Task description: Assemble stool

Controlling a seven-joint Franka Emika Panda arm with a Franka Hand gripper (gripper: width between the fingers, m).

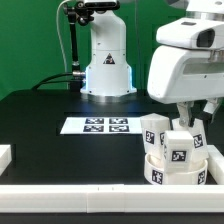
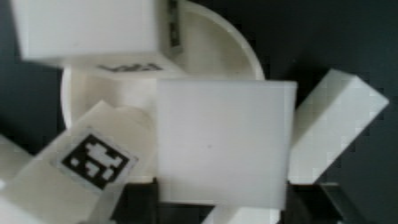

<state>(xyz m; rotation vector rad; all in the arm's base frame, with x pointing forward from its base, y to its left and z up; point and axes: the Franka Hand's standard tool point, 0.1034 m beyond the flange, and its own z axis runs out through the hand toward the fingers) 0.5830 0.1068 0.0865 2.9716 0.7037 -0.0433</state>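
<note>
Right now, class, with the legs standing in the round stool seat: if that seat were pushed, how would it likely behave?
The seat looks like stiff moulded plastic, so it would probably slide rather than flex. Its base appears flat and broad, so tipping seems unlikely. Any legs the gripper isn't holding stand loose inside its rim, and may topple or shift with a push.

gripper [image 1: 190,111] fingertips visible at top of rear leg

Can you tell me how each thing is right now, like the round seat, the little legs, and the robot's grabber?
seat: flat on the table, hollow side up, legs on it.
legs: standing on the seat; how many are fixed, cannot tell.
gripper: just above the legs; fingers about the top of one; open or shut on it, cannot tell.
marker board: flat on the table, untouched.
</note>
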